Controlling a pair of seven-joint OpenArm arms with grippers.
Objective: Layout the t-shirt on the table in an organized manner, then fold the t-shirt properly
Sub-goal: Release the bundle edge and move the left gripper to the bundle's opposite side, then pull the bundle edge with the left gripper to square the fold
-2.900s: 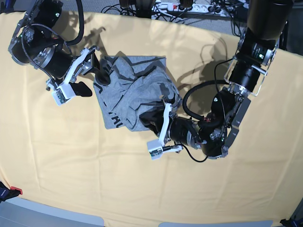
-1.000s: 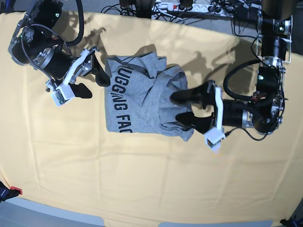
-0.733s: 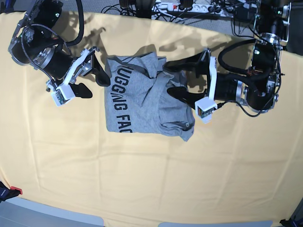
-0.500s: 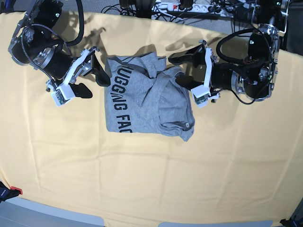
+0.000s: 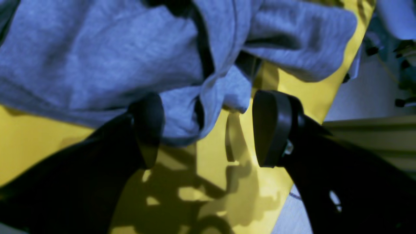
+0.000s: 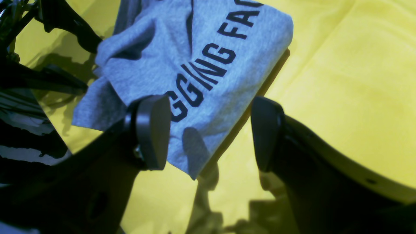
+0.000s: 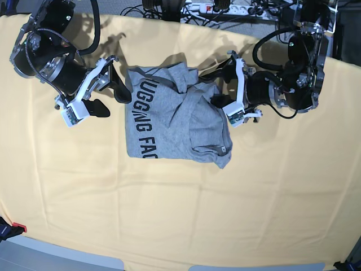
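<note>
Lying crumpled on the table [image 7: 169,214], the shirt [image 7: 169,121] sits in the upper middle of the yellow cloth, roughly square in outline but bunched, with folds and a raised ridge along its upper right part. Black block letters run down its left edge in the base view; the right wrist view reads "GGING FA" along that same edge. A small label shows near the lower right corner of the shirt. The right gripper [image 7: 107,96], at the left of the base view, hangs just beside the shirt's upper left corner with its jaws spread wide and nothing between them; in its own camera the pads [image 6: 152,131] frame the lettered corner without pressing on it. The left gripper [image 7: 217,87], at the right of the base view, points at the shirt's bunched upper right edge, jaws also wide apart. From its wrist camera one fingertip [image 5: 148,122] lies against or just under a hanging fold of grey cloth, while the other [image 5: 269,128] stands clear over bare table; whether the first truly touches the cloth I cannot tell, and no cloth is pinched. Cables and a power strip [image 7: 225,8] lie beyond the table's far edge.
</note>
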